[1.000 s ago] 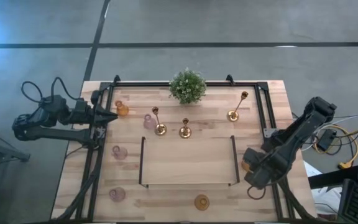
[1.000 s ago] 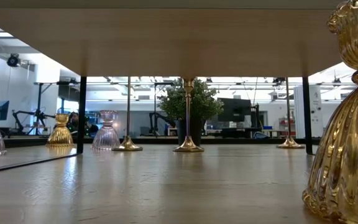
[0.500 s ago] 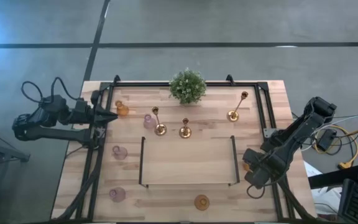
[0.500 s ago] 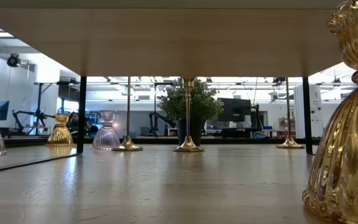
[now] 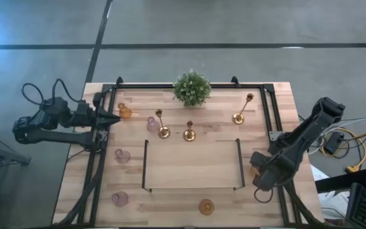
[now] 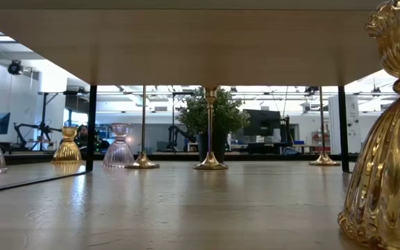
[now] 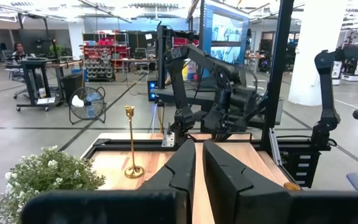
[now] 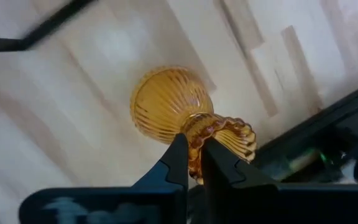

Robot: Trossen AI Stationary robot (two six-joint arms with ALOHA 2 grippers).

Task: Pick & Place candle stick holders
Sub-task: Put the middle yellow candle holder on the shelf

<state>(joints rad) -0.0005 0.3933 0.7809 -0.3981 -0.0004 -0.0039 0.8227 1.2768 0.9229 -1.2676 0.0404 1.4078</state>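
Jaws of the right gripper (image 8: 192,163) clamp the amber cup's (image 8: 166,104) narrow beaded waist.

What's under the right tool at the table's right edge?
An amber glass cup, its rim pinched by the right tool. From above, the arm covers almost all of it; whether it rests on the table is hidden.

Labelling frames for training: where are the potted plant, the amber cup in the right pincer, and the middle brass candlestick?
potted plant (image 5: 192,88), high view, its foliage.
amber cup (image 8: 166,102), right wrist view, its ribbed bowl.
middle brass candlestick (image 5: 189,134), high view, its round base.
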